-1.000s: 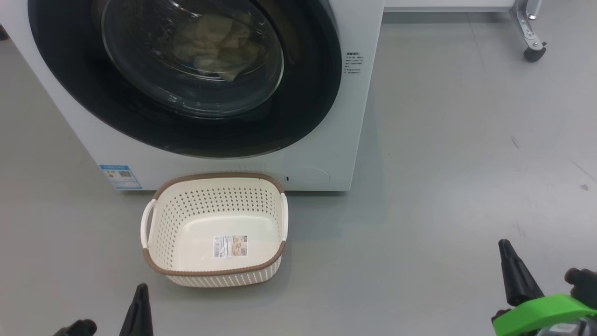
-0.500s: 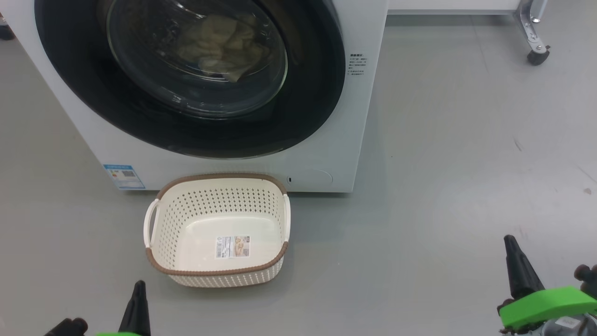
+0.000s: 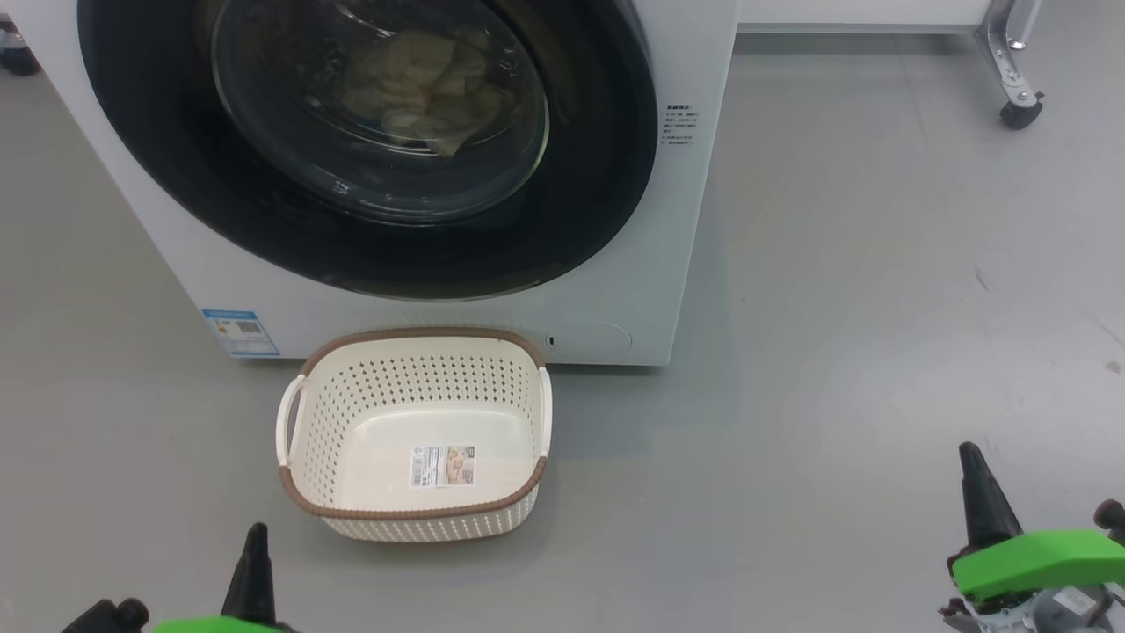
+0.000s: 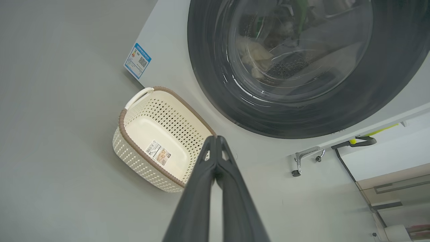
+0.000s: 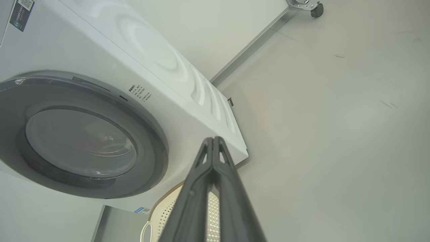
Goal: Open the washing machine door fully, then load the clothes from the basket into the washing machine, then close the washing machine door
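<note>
Stock entry. We count:

- One big white front-loading washing machine (image 3: 672, 237), upper left.
- One round glass door (image 3: 598, 202) with a black ring, closed, its top cut off.
- Pale yellow clothes (image 3: 413, 83) behind the glass, number unclear.
- One cream perforated plastic basket (image 3: 413, 387), lower centre on the grey floor (image 3: 835, 352).
- Two tools, the left tool (image 4: 216, 141) and right tool (image 5: 215, 141), each with fingers pressed together and holding nothing.

The right wrist view adds the ribbed side panel (image 5: 151, 57). The left wrist view adds the steel drum holes (image 4: 285, 67).

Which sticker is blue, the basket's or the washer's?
The rectangular label on the white washing machine, low at its front's left, is blue; the sticker inside the cream perforated plastic basket is white.
</note>
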Tool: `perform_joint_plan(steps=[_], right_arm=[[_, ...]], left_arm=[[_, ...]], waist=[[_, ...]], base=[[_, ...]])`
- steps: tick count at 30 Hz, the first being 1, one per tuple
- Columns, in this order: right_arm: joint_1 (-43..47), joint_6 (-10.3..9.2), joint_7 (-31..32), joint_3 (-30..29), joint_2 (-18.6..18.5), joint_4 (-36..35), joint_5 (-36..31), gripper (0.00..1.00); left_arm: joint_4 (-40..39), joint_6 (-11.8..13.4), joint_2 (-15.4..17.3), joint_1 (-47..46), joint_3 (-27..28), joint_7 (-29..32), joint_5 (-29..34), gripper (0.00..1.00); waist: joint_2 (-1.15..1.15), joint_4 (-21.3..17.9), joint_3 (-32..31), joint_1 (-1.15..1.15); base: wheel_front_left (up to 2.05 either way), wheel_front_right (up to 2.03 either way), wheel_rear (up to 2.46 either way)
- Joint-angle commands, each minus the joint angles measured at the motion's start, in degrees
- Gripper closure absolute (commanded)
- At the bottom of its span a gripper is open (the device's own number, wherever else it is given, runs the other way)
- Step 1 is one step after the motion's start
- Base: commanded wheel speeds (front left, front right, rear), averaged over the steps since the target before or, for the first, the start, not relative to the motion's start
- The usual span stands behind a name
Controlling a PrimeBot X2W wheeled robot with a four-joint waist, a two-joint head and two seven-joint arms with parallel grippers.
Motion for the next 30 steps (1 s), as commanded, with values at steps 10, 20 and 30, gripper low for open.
perform_joint_plan(steps=[10,20,30], right_arm=[[-3.75,-0.11,1.93,-0.24,-0.38,-1.44,7.42,1.0],[-4.76,-0.13,3.77,-0.5,-0.16,-1.19,14.44,1.0],[-5.59,-0.15,5.3,-0.73,0.03,-0.98,20.2,1.0]], left_arm=[[-2.23,-0.68,0.78,-3.59,1.89,1.91,-7.15,1.0],[-2.43,-0.91,0.88,-4.36,2.54,3.71,-14.03,1.0],[-2.59,-1.1,0.97,-4.99,3.08,5.19,-19.69,1.0]], waist=[[0.0,0.39,-0.2,0.0],[0.0,0.8,-0.42,0.0],[0.0,1.14,-0.59,0.0]], base=[[0.0,0.0,0.0],[0.0,0.0,0.0],[0.0,0.0,0.0]])
